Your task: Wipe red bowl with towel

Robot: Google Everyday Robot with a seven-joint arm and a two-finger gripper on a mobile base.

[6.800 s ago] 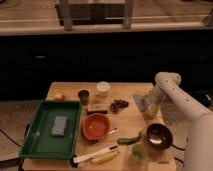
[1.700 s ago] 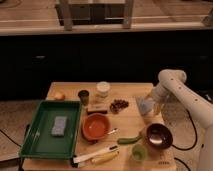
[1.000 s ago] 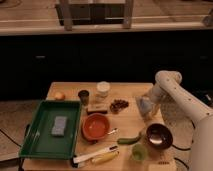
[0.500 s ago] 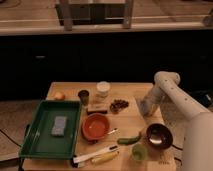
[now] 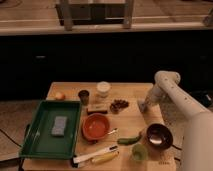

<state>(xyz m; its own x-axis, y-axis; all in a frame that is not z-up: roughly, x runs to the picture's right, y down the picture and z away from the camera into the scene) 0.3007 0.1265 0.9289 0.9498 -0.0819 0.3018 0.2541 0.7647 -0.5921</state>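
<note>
The red bowl [image 5: 96,126] sits upright on the wooden table [image 5: 130,120], just right of the green tray, with a plain empty inside. My gripper [image 5: 142,106] is at the end of the white arm [image 5: 170,90], low over the table's right side, right of a small brown pile. It is about a bowl's width away from the red bowl, up and to the right. No thin grey-blue towel shows plainly; whatever lies under the gripper is hidden.
A green tray [image 5: 35,142] at the left holds a grey-blue sponge block [image 5: 59,125]. A white cup [image 5: 103,88], dark cup [image 5: 84,96], dark bar [image 5: 96,108] and brown pile [image 5: 119,105] stand behind the bowl. A dark bowl [image 5: 158,135], green cup [image 5: 139,151], green vegetable [image 5: 129,139] and banana [image 5: 105,158] are in front.
My gripper has stayed in about the same place, low over the table surface. The bowl and the other objects have not moved.
</note>
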